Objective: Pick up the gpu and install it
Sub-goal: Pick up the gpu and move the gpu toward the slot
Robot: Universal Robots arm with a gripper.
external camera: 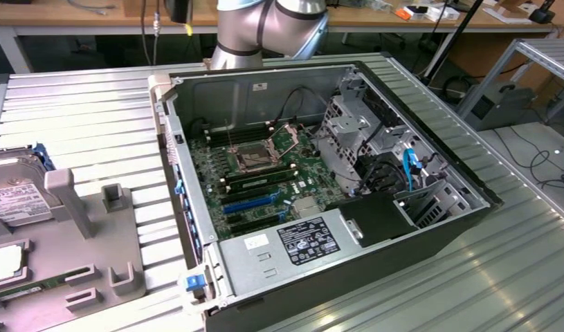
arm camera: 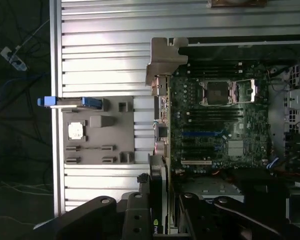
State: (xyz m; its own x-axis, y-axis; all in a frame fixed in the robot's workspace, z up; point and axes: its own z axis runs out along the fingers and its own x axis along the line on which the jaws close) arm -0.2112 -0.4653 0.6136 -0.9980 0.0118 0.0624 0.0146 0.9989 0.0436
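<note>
The gripper (arm camera: 160, 212) is closed on the gpu (arm camera: 157, 177), held edge-on between its jaws, which I judge a light, stiff, fragile card best gripped by its long edges.

Arm (external camera: 263, 28): silver-grey jointed segment at exterior view's top edge, elbow bent. Hand (arm camera: 161, 200): black, raised high, facing straight down, fingers (arm camera: 136, 210) clamped either side of gpu (arm camera: 158, 177), card held edge-on.
</note>
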